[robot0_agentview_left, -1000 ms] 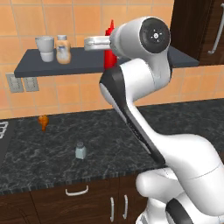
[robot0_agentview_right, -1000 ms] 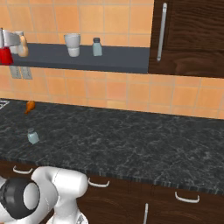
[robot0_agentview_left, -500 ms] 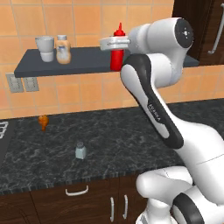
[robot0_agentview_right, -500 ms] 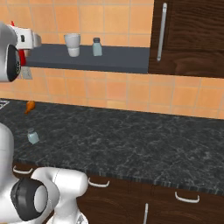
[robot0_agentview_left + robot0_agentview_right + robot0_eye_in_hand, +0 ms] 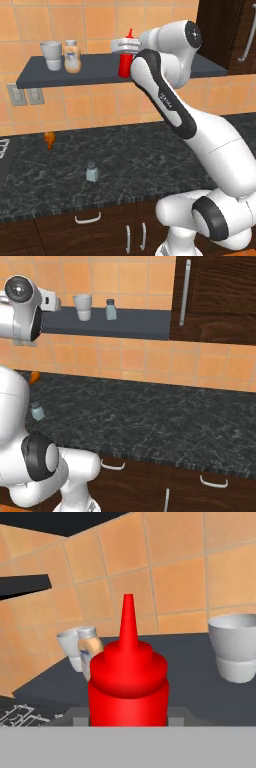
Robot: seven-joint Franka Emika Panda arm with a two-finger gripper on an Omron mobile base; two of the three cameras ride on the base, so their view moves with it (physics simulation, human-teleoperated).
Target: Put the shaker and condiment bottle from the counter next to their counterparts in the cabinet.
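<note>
we're in a kitchen: orange wall tiles (image 5: pixel 125 358), black speckled counter (image 5: pixel 150 416), brown drawers (image 5: pixel 210 483), wall shelf (image 5: pixel 95 72) with cups.

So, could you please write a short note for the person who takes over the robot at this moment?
Gripper: up at the cabinet, shut on the condiment bottle, which is upright at shelf level; whether it already stands on the shelf cannot be told.
The orange-tinted jar stands further left on the cabinet beside a white cup; the other shaker is on the shelf too, beside a cup.
The shaker is on the counter, untouched.
Done: bottle lifted to the cabinet.
Left: probably bring the bottle closer to the jar and release it, then fetch the shaker and set it by its twin.
</note>
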